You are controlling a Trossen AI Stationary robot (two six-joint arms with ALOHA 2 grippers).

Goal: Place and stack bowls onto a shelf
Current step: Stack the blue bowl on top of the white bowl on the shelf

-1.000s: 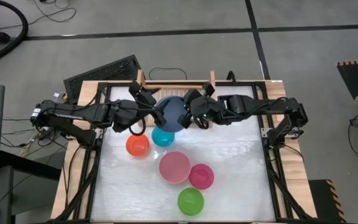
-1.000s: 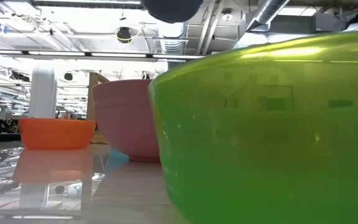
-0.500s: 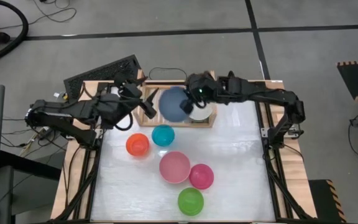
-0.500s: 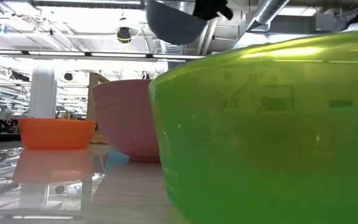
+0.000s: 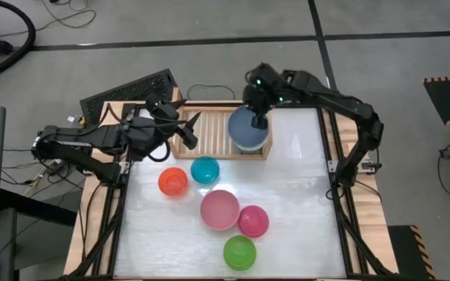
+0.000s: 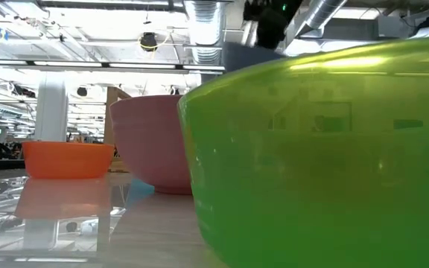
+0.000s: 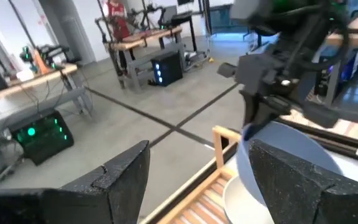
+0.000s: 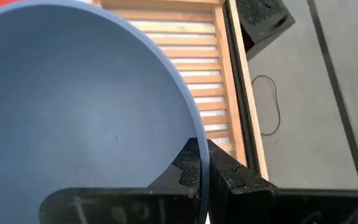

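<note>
Right gripper (image 5: 258,119) pinches blue bowl (image 5: 248,129) by rim, over cream-white bowl (image 7: 244,200) at shelf (image 5: 209,133) right end — for stacking. Left gripper (image 5: 186,131) spread, empty, beside shelf.

shelf left part: bare slats (image 5: 209,134), free, just ahead of left gripper (image 5: 187,129) fingers, which stand spread
shelf right part: blocked by blue bowl (image 5: 248,129), rim pinched in right gripper (image 5: 258,119) fingers, over a white bowl (image 7: 241,198)
in front of shelf: teal bowl (image 5: 205,169) and orange bowl (image 5: 173,182) stand near
table mid: pink bowl (image 5: 219,209), magenta bowl (image 5: 252,221), green bowl (image 5: 239,253) clustered
table right side: open surface (image 5: 303,195)
</note>
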